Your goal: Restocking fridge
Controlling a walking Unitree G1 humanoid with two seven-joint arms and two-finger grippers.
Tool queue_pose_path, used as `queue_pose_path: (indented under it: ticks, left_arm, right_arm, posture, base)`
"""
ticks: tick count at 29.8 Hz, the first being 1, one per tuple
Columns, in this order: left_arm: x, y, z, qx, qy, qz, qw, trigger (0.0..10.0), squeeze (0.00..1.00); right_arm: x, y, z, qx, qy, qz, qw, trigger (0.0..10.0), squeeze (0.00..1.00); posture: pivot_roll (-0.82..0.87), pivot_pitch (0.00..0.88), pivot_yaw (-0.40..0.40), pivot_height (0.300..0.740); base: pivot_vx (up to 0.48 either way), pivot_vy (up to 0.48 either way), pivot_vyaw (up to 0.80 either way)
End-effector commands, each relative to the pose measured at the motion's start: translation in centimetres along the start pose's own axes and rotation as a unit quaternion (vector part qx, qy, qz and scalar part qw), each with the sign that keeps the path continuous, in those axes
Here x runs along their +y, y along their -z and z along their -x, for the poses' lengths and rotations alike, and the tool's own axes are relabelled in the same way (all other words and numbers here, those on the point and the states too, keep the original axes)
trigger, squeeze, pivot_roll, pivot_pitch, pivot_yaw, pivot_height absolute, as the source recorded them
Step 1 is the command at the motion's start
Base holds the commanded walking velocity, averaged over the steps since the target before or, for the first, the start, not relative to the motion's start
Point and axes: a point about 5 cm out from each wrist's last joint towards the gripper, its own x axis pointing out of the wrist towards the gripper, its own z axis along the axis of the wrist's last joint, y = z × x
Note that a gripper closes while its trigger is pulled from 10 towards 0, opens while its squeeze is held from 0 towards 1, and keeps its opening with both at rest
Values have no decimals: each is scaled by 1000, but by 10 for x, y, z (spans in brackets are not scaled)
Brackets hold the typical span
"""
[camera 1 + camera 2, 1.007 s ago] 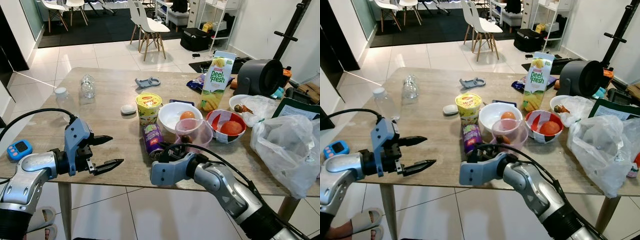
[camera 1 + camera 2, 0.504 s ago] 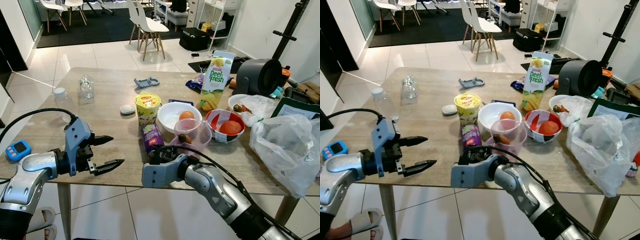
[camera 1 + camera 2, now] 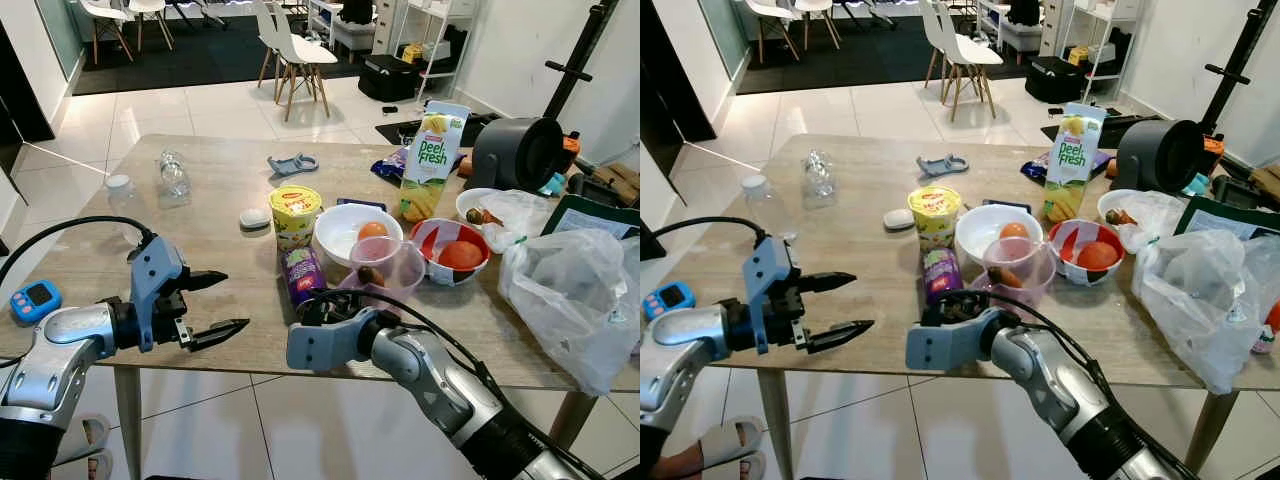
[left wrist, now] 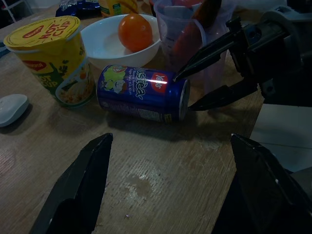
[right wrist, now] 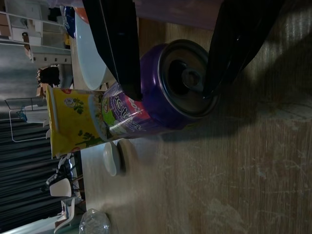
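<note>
Purple can (image 4: pixel 142 93) on side by yellow noodle cup (image 4: pixel 51 57), top toward table edge.

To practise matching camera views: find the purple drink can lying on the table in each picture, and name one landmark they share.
Left eye: purple can, table centre.
Right eye: can, behind the right gripper.
Left wrist: can, picture centre.
Right wrist: can, between the black fingers.
Landmark: yellow noodle cup, beside the can.
</note>
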Motion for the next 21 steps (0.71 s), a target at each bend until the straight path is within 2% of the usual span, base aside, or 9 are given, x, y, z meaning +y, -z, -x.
queue_pose_path:
  ticks: [1,2,3,4,5,21]
  left_arm:
    - [-3,1,-2,3,8,1,1000,10000,0]
    - [-3,1,-2,3,8,1,1000,10000,0]
    - [-3,1,-2,4,7,1,1000,10000,0]
    - [-3,1,-2,4,7,1,1000,10000,0]
    - [-3,1,-2,4,7,2,1000,10000,0]
    - [-4,2,-3,3,8,3,1000,10000,0]
  right_arm:
    - [-1,3,1,8,-4,7,1000,8196,0]
    - [-1,3,1,8,-4,7,1000,8196,0]
    - [-1,3,1,8,-5,6,1000,3098,0]
    - [-1,3,2,8,-5,6,1000,3098,0]
    - [-1,3,2,8,-5,6,1000,0,0]
    - [-1,2,3,7,-7,7,1000,0,0]
  posture:
    - [72,23,-28,740]
    - [72,23,-28,740]
    - [71,25,-28,740]
    - [71,25,-28,740]
    - [71,26,-29,740]
    - [70,27,-30,740]
  base:
    - [0,0,0]
    - [0,0,0]
    - [0,0,0]
    - [0,0,0]
    - [0,0,0]
    - [0,0,0]
